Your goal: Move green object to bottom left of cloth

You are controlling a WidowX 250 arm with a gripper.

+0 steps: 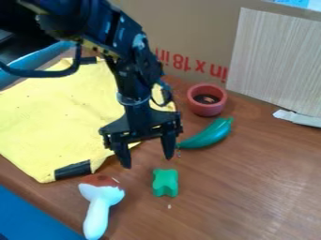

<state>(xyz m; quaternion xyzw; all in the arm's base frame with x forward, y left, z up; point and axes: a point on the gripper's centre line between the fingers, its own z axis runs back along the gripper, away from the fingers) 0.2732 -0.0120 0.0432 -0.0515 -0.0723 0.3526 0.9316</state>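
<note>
Toy mushroom [97, 216] nearest; gripper [149, 161] fingers apart near green block [165, 183]; off-centre descent could clip block, skidding it away.

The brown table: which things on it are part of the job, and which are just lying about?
For the job:
- green block, probably the object meant
- yellow cloth
- tool, open above the table

Just lying about:
- pepper, though also green
- mushroom
- red bowl
</note>
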